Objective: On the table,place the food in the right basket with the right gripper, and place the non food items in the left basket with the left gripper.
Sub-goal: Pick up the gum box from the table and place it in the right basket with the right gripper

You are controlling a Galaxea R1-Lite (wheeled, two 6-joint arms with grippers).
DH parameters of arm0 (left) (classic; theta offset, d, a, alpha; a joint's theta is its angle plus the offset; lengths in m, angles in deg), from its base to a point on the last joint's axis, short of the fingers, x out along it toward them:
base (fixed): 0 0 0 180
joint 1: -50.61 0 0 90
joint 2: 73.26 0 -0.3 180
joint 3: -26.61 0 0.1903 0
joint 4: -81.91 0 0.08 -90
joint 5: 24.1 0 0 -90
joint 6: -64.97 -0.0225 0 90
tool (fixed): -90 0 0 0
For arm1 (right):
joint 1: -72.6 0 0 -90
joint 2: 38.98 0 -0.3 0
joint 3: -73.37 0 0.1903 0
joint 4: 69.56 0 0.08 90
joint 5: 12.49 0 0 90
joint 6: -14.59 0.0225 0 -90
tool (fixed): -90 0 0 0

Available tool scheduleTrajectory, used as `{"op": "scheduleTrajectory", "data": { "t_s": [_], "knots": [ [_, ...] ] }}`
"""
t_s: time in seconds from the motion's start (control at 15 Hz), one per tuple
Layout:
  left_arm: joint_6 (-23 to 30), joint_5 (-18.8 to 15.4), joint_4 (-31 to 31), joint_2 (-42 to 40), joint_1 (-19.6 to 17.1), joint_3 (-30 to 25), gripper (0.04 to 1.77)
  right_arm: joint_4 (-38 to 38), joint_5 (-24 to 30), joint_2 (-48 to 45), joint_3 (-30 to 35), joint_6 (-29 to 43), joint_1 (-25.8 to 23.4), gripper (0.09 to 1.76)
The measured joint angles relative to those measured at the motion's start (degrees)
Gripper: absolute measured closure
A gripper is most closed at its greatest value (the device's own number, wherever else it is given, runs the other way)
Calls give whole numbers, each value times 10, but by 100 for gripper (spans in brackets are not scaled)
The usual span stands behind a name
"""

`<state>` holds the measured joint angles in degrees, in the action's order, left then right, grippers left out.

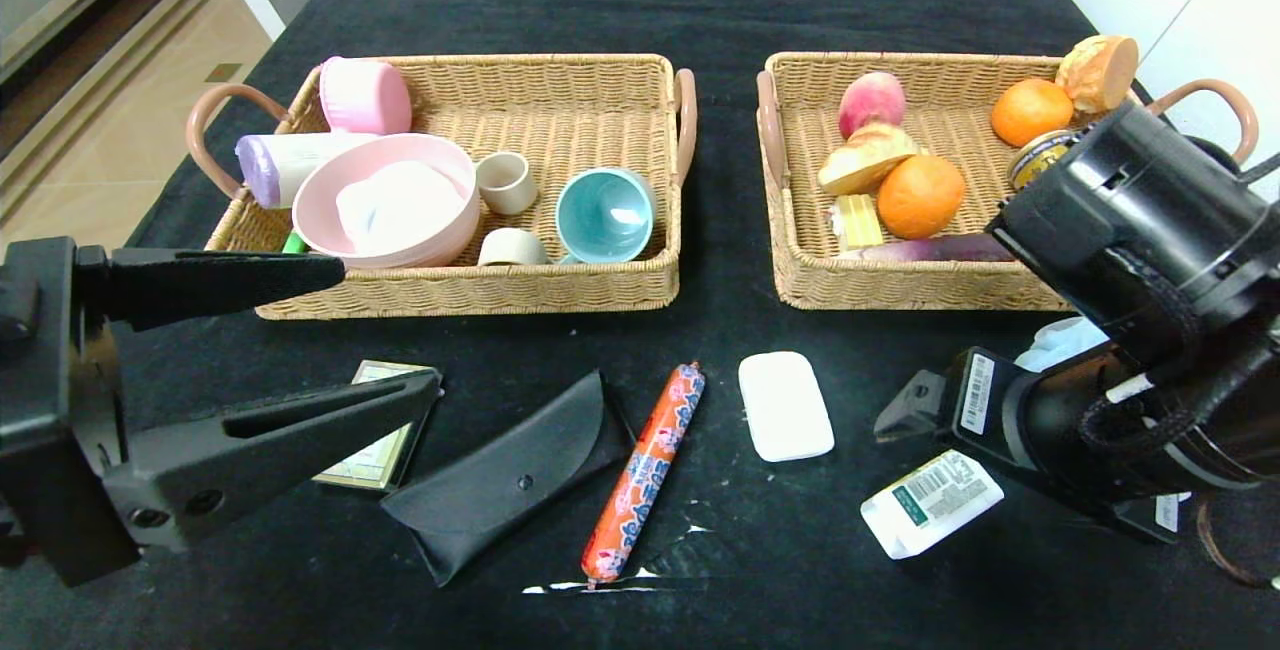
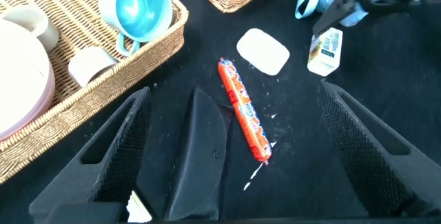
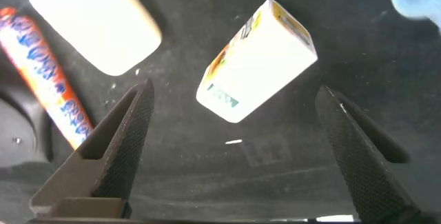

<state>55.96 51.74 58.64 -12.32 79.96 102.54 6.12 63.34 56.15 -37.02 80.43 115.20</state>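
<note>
From the head view we see the table (image 1: 700, 20) with its black cloth. Two tan baskets sit toward the far edge. The left basket (image 1: 560, 290) holds cups and a pink bowl (image 1: 330, 200). The right basket (image 1: 800, 280) holds oranges, a peach and bread. Near the front edge lies a row of things. The gold-edged card box (image 1: 375, 465) is toward the left edge, partly under the left gripper (image 1: 385, 330). Beside it lies the black pouch (image 1: 510, 485), then the sausage stick (image 1: 645, 470) just beside the pouch, then the white soap bar (image 1: 785, 405). The small white carton (image 1: 930, 502) lies toward the right edge, half under the right gripper (image 1: 900, 420). A bit of the light-blue pouf (image 1: 1060, 340) peeks out behind that arm. The left gripper's jaws are wide apart and hold nothing. We cannot see the right gripper's fingers well here (the arm hides them).

From the left wrist view, the left gripper (image 2: 234, 162) hangs over the pouch (image 2: 203, 155) and the sausage stick (image 2: 244, 110). Its jaws are apart and grip nothing. The soap bar (image 2: 263, 50) and the carton (image 2: 325, 52) lie farther off.

From the right wrist view, the right gripper (image 3: 234, 148) hangs above the carton (image 3: 258, 62), jaws wide apart, not touching it. The soap bar (image 3: 93, 21) and the sausage stick (image 3: 48, 72) lie off to one side
</note>
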Motion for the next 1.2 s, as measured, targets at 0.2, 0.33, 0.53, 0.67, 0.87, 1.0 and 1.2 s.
{"op": "scheduleTrajectory", "data": {
  "t_s": [0.2, 0.33, 0.53, 0.67, 0.87, 1.0, 1.2],
  "knots": [
    [0, 1, 1, 0, 0, 0, 9, 0, 10, 9, 0, 16, -13, 15],
    [0, 1, 1, 0, 0, 0, 9, 0, 10, 13, 3, 21, -15, 15],
    [0, 1, 0, -1, 0, 0, 9, 0, 10, 26, 5, 36, -16, 15],
    [0, 0, 0, -1, 0, 0, 9, 0, 9, 35, 7, 39, -17, 15],
    [0, 0, 0, -1, 0, 0, 9, -1, 5, 46, 9, 39, -18, 14],
    [0, 0, 0, -1, 0, -1, 9, -3, 5, 54, 10, 43, -19, 14],
    [0, -1, 0, -1, 0, -1, 9, -14, 5, 64, 11, 51, -19, 14]
  ]
}}
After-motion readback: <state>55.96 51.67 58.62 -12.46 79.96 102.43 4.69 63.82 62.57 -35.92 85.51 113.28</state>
